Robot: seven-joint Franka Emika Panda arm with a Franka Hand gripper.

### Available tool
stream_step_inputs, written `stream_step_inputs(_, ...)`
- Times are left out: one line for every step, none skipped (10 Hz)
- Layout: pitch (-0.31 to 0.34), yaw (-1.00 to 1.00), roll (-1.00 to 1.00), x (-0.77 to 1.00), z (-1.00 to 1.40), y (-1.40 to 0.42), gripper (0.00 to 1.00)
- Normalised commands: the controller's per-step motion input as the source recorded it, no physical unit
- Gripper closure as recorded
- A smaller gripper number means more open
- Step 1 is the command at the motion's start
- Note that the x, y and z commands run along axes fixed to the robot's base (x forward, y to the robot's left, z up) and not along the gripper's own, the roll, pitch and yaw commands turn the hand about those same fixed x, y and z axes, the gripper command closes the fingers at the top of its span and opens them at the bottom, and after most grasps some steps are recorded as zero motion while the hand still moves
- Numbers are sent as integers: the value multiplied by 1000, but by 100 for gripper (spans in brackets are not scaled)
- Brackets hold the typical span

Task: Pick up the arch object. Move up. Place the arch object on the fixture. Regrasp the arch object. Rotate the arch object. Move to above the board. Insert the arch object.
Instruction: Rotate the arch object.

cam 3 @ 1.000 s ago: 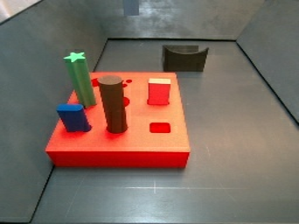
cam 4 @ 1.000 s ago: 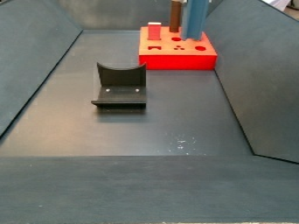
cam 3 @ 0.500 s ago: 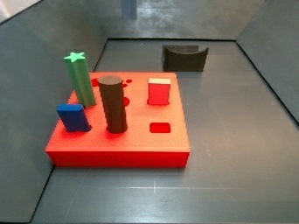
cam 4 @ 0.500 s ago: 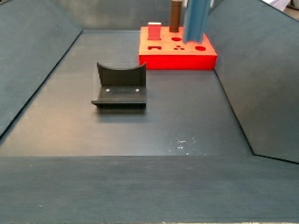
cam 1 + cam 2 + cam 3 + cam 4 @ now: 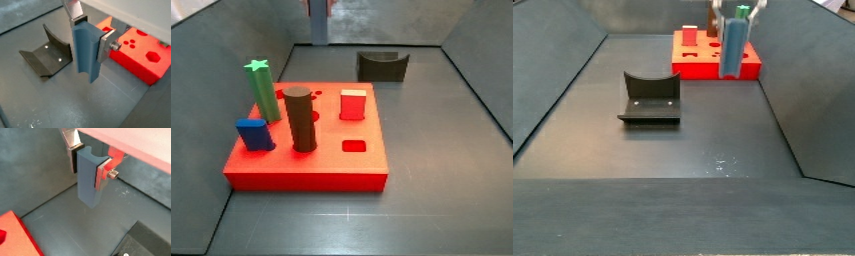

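Note:
My gripper (image 5: 90,30) is shut on the arch object (image 5: 87,52), a slate-blue elongated block that hangs upright with its curved notch up between the silver fingers (image 5: 101,174). In both wrist views it hangs in the air over bare floor. To one side of it is the dark fixture (image 5: 41,56), to the other the red board (image 5: 139,56). In a side view the arch object (image 5: 735,48) hangs in front of the board (image 5: 700,66), to the right of the fixture (image 5: 649,97). Only a blurred part of the gripper (image 5: 318,18) shows in a side view, at its top edge.
The board (image 5: 305,160) carries a green star peg (image 5: 262,90), a dark brown cylinder (image 5: 301,118), a short blue block (image 5: 254,134) and a red peg (image 5: 353,103). Sloping grey walls (image 5: 800,100) enclose the floor on all sides.
The gripper has come down with the arch object: earlier the block reached past the top of one side view, now its whole length and the fingers show.

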Motion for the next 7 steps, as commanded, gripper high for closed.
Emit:
stream_step_inputs(-28, -49, -180, 34, -1000, 14, 100)
stream_step_inputs(-25, -46, -184, 37, -1000, 15, 100)
stream_step_inputs(-28, -41, -192, 39, -1000, 17, 100)
stream_step_inputs(-33, -36, -198, 39, -1000, 19, 100)
stream_step_inputs(-38, -31, -206, 40, -964, 21, 100)
stream_step_inputs(-38, -29, -210, 37, -873, 19, 100)
stream_step_inputs(-36, -24, -218, 34, -647, 18, 100)
